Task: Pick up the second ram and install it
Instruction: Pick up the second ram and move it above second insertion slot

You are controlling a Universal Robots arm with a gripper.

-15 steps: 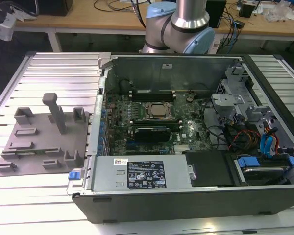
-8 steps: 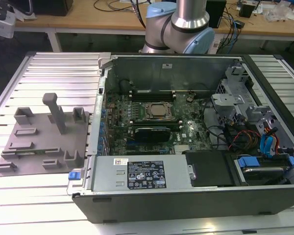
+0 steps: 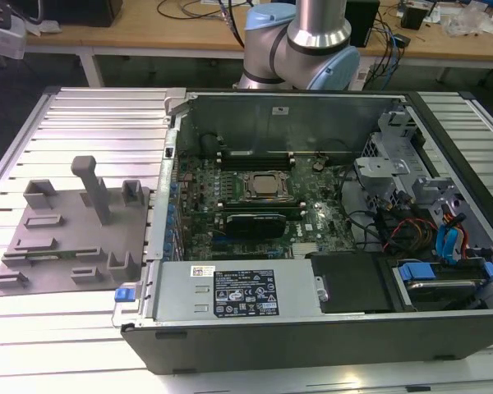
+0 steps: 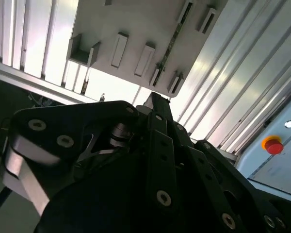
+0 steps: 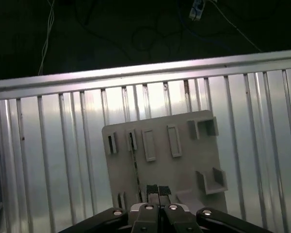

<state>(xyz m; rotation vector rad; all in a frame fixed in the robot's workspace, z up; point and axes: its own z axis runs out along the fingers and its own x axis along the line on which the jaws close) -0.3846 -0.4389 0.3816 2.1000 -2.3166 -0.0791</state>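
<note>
The second ram (image 5: 135, 165) is a thin green stick standing on edge in the grey holder plate (image 5: 184, 160), between two of its slots. In the second wrist view the ram (image 4: 176, 34) runs as a dark narrow line across the same plate (image 4: 136, 19). My gripper (image 5: 158, 190) hangs high above the plate, close beside the ram's line, with its two black pads together and nothing between them. The black fingers (image 4: 157, 111) also show in the second wrist view. The holder plate (image 3: 66, 246) lies at the exterior view's left, beside the open computer case (image 3: 312, 213).
The motherboard holds the square processor (image 3: 261, 187), with long black slots above (image 3: 255, 156) and below it (image 3: 255, 207). Drive bays and cables (image 3: 435, 238) fill the case's right side. A ribbed metal table (image 5: 63, 145) carries everything. A red button (image 4: 272, 144) sits nearby.
</note>
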